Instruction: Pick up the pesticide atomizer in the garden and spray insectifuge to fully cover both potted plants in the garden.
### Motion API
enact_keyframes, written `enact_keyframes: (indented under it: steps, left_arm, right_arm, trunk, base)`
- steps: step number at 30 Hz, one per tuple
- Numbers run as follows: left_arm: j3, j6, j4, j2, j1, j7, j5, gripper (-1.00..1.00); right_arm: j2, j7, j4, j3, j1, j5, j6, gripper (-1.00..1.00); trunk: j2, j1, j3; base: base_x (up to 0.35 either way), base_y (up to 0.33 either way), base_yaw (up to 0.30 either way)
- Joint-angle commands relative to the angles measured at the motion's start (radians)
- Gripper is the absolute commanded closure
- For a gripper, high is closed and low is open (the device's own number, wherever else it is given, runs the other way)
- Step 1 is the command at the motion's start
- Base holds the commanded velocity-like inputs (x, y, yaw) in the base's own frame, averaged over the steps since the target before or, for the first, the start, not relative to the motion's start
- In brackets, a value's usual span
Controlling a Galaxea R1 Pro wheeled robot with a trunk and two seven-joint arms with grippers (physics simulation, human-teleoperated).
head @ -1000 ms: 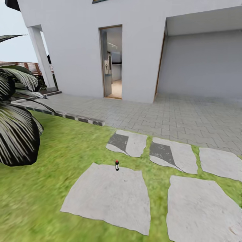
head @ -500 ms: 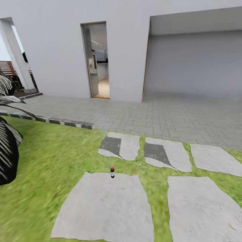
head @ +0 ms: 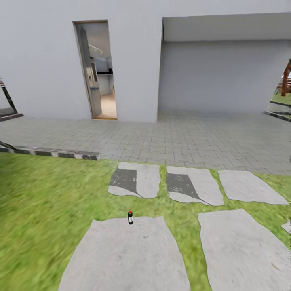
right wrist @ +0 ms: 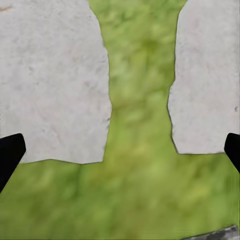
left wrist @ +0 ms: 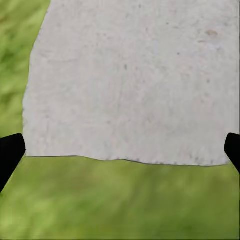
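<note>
The pesticide atomizer stands upright at the far edge of a large grey stepping stone on the garden lawn, a small dark bottle with a white band and a red-tipped top. In the left wrist view my left gripper is open above a stepping stone, black fingertips at the picture's sides. In the right wrist view my right gripper is open over a grass strip between two stones. The potted plants are out of view.
Several more stepping stones lie beyond and right of the bottle. Behind them a grey paved yard runs to a white house with an open doorway. A striped kerb borders the lawn at left.
The whole head view has swung right and closer: the dark palm at left has left the picture, and the atomizer now sits lower in it. The bottle itself has not moved on its stone.
</note>
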Motion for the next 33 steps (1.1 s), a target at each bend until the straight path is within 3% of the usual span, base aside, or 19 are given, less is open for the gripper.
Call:
enact_keyframes:
  steps: [1,17,33]
  left_arm:
    - [-0.001,-0.003,0.001,0.000,0.000,-0.001,0.007,-1.00]
    - [-0.001,-0.003,0.001,0.000,0.000,-0.001,0.007,-1.00]
    - [-0.001,-0.003,0.001,0.000,-0.001,-0.001,0.007,-1.00]
  right_arm:
    - [0.000,0.000,0.001,0.000,-0.001,0.000,-0.003,-1.00]
    - [0.000,0.000,0.001,0.000,-0.001,0.000,-0.003,-1.00]
    - [0.000,0.000,0.001,0.000,-0.001,0.001,-0.003,-1.00]
  trunk:
    - [0.000,0.000,-0.001]
    - [0.000,0.000,-0.001]
    - [0.000,0.000,-0.001]
  base:
    - [0.212,0.249,-0.262]
    - [0.129,0.285,-0.262]
    - [0.009,0.303,-0.244]
